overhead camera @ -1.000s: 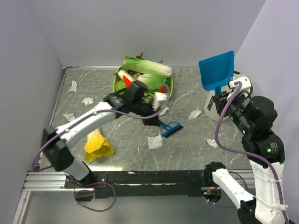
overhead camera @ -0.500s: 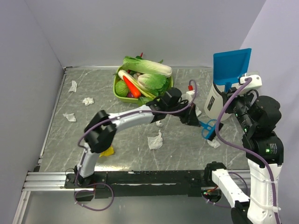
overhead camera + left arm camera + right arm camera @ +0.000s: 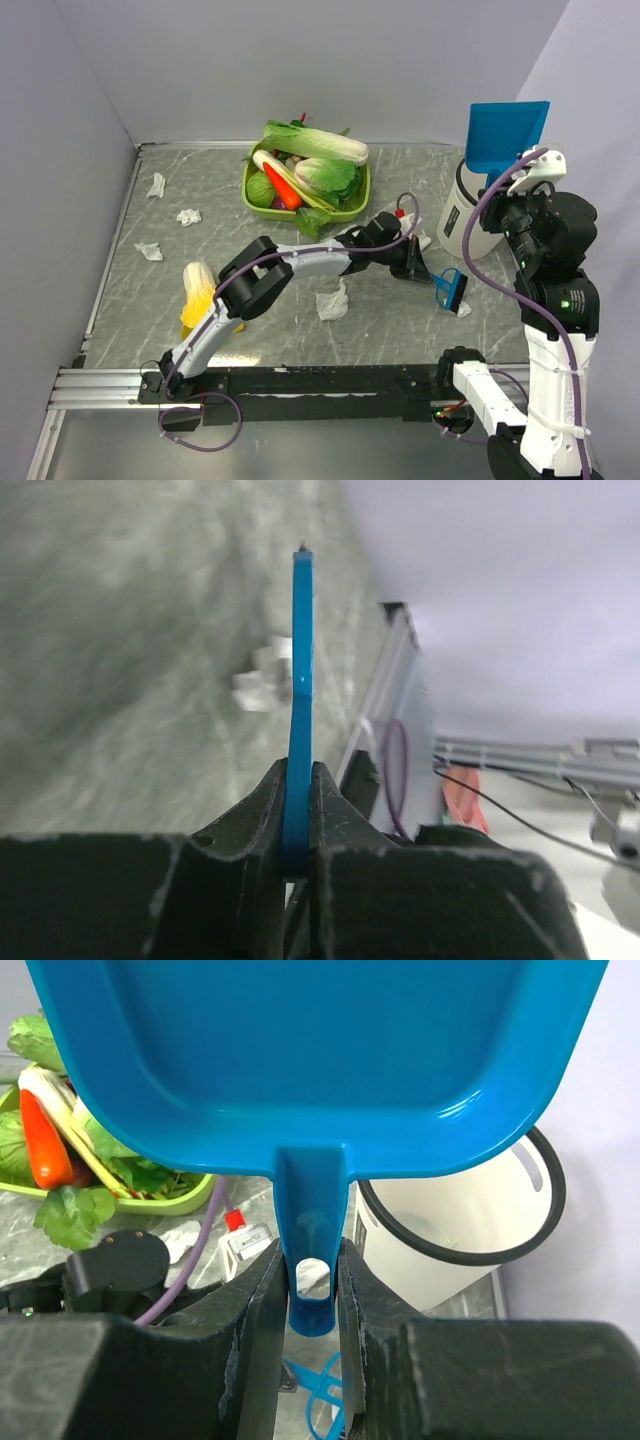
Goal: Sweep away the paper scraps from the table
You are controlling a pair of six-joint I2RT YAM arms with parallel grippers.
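From above, paper scraps (image 3: 188,216) are lying scattered over the counter (image 3: 400,330): three near the left rail, one at centre, and one just beside the blue brush (image 3: 452,291). The left end effector (image 3: 420,270) is clenching that brush low on the right side. The right end effector (image 3: 500,190) is gripping the blue dustpan (image 3: 508,128), raised near the white bin (image 3: 452,215).

In the left wrist view, the brush is sitting pinched edge-on between the fingers, with a blurred scrap lying beyond it.

In the right wrist view, the dustpan's handle is sitting clamped, and the pan is showing no scraps.

Sweeping is seemingly only beginning; nearly every scrap is waiting.
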